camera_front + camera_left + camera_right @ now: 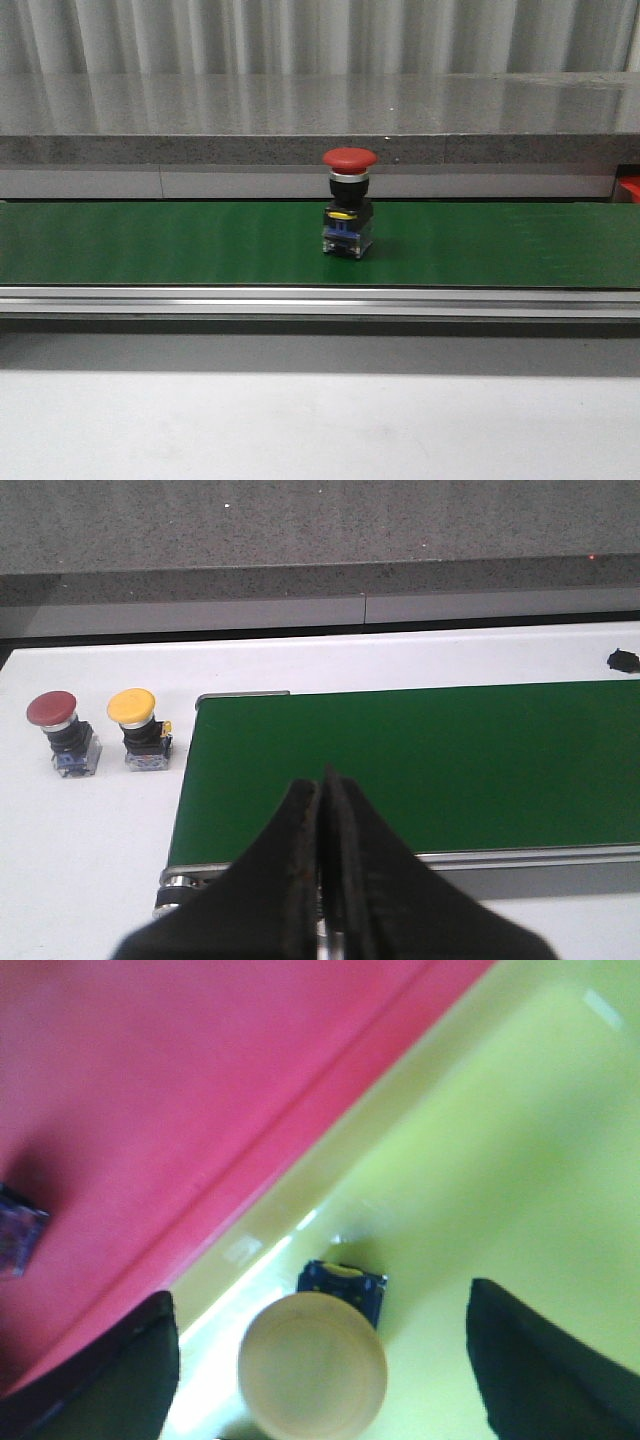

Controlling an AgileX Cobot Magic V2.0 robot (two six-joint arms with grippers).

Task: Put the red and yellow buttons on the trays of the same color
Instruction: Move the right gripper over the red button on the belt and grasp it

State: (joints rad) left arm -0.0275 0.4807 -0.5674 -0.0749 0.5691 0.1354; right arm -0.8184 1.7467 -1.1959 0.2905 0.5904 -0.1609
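A red button on a black and blue base stands upright on the green conveyor belt; neither gripper shows in the front view. In the left wrist view my left gripper is shut and empty, above the belt's end. Another red button and a yellow button stand side by side on the white table beside that end. My right gripper is open over the yellow tray. A yellow button stands in this tray between the fingers, touching neither. The red tray adjoins it.
A blue base of another button sits in the red tray at the view's edge. A grey stone ledge runs behind the belt. A metal rail borders the belt's front. A small black object lies on the white table.
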